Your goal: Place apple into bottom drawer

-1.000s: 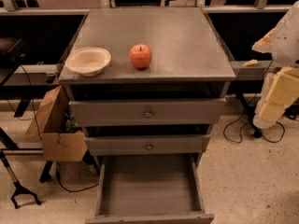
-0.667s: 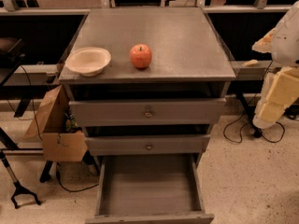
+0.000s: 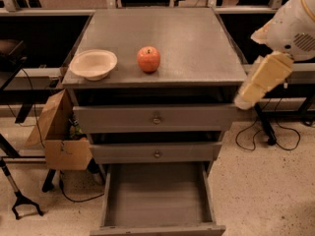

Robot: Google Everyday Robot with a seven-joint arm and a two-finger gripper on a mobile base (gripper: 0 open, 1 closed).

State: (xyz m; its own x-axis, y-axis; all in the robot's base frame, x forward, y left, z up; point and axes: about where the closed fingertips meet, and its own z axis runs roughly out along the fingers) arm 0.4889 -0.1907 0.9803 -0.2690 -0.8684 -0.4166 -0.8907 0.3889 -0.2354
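Pincer (image 3: 242, 101) hangs at the blurred lower end of the cream arm link (image 3: 263, 77), in the air above cabinet-top height, near the cabinet's right side — wide or narrow, I cannot tell. Well to its left the apple (image 3: 148, 59) sits on the cabinet top (image 3: 197, 43), ungripped, with the cream bowl (image 3: 93, 64) near it, further left. Below and left of the pincer the bottom drawer (image 3: 156, 193) stands pulled open — the middle drawer (image 3: 123, 153) above it is closed.
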